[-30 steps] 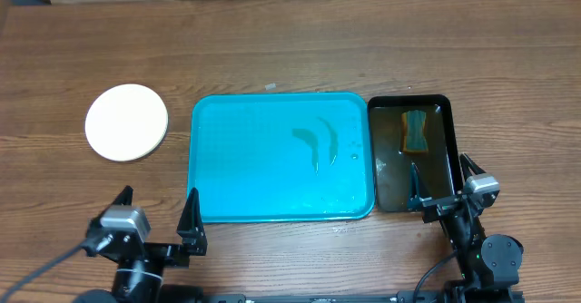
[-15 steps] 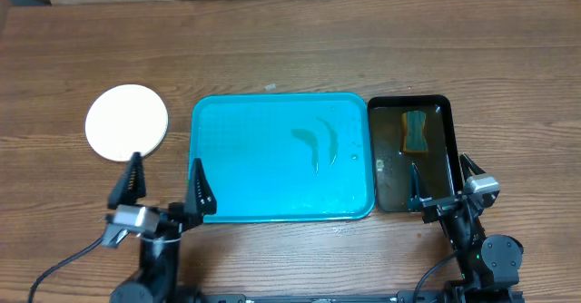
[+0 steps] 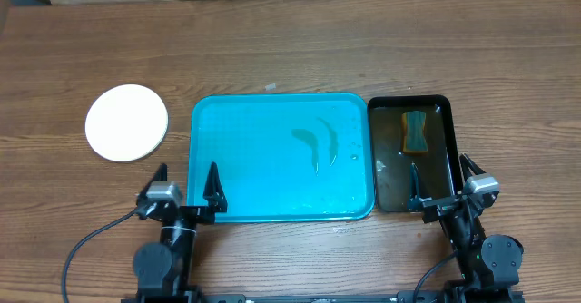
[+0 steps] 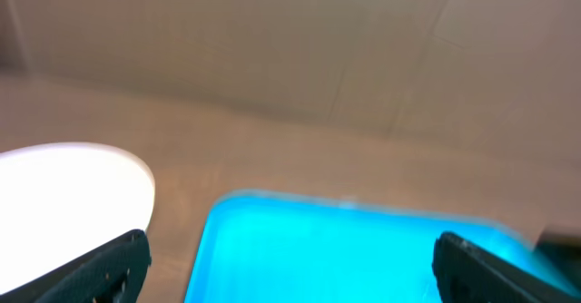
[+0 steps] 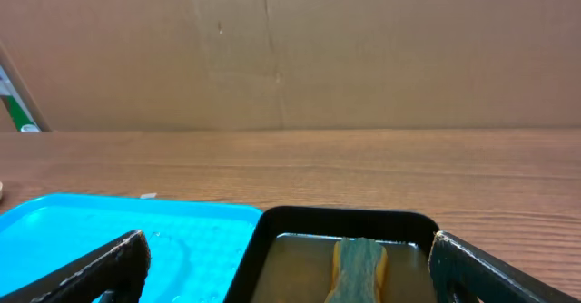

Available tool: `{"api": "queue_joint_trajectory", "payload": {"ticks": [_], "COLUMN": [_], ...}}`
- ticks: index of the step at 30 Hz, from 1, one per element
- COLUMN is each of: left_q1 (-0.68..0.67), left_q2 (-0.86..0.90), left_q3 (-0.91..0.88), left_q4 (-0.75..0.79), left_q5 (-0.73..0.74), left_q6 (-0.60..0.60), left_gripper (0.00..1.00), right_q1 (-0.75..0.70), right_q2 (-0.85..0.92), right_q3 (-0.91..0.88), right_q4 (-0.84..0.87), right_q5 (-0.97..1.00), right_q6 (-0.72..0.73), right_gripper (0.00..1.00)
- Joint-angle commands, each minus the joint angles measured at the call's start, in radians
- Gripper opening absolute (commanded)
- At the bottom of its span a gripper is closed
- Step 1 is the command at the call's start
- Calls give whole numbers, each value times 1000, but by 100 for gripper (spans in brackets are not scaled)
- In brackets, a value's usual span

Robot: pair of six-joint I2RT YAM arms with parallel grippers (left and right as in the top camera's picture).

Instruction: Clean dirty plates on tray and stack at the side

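Note:
A round white plate (image 3: 127, 122) lies on the wood left of the turquoise tray (image 3: 272, 171); no smear shows on it, and I cannot tell whether others lie under it. The tray holds no plates, only wet brownish streaks (image 3: 318, 140). My left gripper (image 3: 187, 178) stands open at the tray's near left corner, one finger over the tray and one over the table. In the left wrist view, the plate (image 4: 64, 194) and tray (image 4: 345, 249) lie ahead of the open gripper (image 4: 292, 267). My right gripper (image 3: 440, 178) is open and holds nothing at the near end of the black tray.
A black tray (image 3: 447, 149) right of the turquoise one holds murky water and a yellow-green sponge (image 3: 416, 131); the right wrist view shows the sponge (image 5: 359, 267) between the open fingers. A cardboard wall (image 5: 290, 49) closes the far side. A cable (image 3: 86, 249) trails at the front left.
My left arm swung right and forward, from the table's front left to the tray's near left corner, its jaws open throughout. The right arm, plate and trays have not moved.

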Motion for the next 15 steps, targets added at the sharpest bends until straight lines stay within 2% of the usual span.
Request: {"api": "queue_joint_trajectory", "payload": {"ticks": [1,4,15], "left_q1": [10,10,-10], "left_q2": [-11,-11,-10], "left_q3": [-7,-7,-7], "left_q4": [-38,-40,-39], "left_q5": [-58,-57,-39], "left_q6": [128,167,148], "left_gripper": [100,100,100], "right_q1": [-4,-4,-4], "right_q2": [-8,-8,-8], "right_q3": [-11,-11,-11], "right_q4": [5,5,5], "right_q5": [9,9,9], "right_q6": [6,6,6], "right_gripper": [100,100,100]}}
